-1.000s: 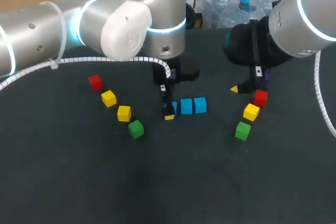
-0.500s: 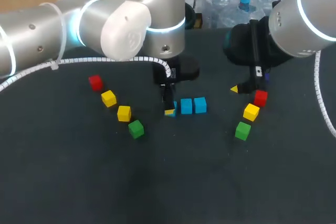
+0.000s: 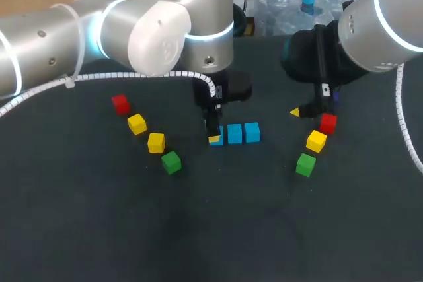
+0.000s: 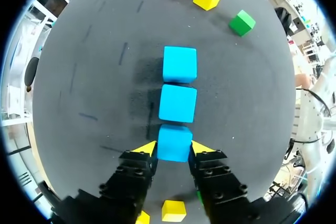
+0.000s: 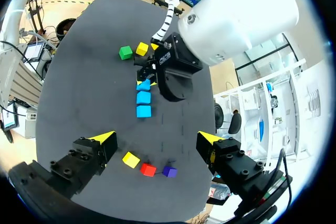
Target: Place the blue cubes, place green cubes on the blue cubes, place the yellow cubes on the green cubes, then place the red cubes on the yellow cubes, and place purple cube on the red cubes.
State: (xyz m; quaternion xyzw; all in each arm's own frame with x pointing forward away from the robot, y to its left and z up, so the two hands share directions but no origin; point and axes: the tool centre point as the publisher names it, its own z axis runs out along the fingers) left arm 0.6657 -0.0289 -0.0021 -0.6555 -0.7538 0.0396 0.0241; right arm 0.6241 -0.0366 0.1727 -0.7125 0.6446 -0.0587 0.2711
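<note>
Blue cubes make the base row at the middle of the dark matte desk [image 3: 198, 229]. Two blue cubes [image 3: 242, 133] sit side by side, and the left end effector [image 4: 174, 149] clenches the third blue cube [image 4: 175, 140] at their 9 o'clock end, probably squaring it up as footing for later layers. The right end effector [image 5: 156, 137] hangs spread wide and empty at 3 o'clock, above the purple cube [image 5: 169, 171]. Green cubes [image 3: 171, 162] wait at 8 and 4 o'clock.
</note>
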